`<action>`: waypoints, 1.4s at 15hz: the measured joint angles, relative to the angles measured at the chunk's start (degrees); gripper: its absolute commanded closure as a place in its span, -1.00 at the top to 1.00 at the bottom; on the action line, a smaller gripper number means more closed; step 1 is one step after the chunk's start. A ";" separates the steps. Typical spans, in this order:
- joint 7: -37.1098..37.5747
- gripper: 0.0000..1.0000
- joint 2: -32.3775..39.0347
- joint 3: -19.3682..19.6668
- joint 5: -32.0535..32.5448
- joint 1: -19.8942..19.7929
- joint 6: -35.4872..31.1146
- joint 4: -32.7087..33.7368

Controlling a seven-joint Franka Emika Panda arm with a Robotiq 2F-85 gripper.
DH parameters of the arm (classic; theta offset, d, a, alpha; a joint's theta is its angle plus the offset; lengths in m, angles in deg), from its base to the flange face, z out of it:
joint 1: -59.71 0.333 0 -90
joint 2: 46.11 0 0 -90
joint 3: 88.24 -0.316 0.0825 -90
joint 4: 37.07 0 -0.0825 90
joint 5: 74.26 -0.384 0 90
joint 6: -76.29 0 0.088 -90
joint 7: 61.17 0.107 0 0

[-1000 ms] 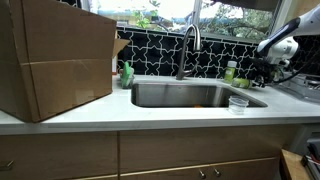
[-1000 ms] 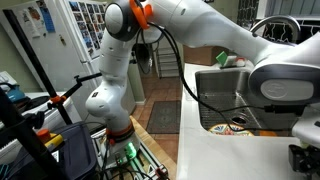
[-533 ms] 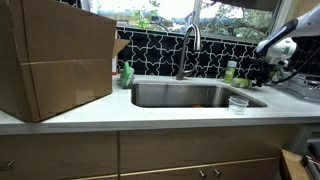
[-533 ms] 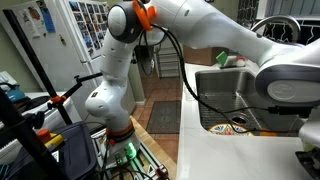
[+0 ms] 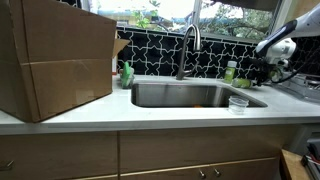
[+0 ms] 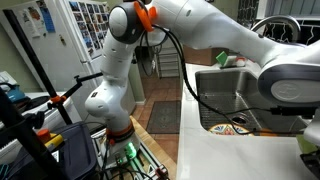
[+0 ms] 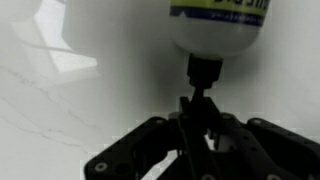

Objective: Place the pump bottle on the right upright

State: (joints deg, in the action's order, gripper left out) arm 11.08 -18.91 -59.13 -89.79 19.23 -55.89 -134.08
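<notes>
Meeting the half-cropped pump bottle (image 7: 218, 25), the tool (image 7: 200, 118) perhaps grips.

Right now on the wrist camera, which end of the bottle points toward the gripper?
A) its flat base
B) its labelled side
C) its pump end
C: in the wrist view the bottle narrows to its neck and pump, which point straight at the gripper, with the label band at the far edge.
</notes>
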 measured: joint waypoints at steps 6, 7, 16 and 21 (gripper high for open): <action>0.20 -0.92 -1.13 2.14 9.72 1.15 0.00 1.50; 0.45 -0.92 -1.55 2.83 12.11 1.73 0.00 1.56; 10.52 -0.92 -2.77 10.84 32.11 13.12 -0.22 1.63; 15.52 -0.92 -2.52 13.39 40.51 18.82 -0.19 1.63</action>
State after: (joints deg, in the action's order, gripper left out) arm 26.60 -21.43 -45.73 -49.28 38.04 -56.08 -132.45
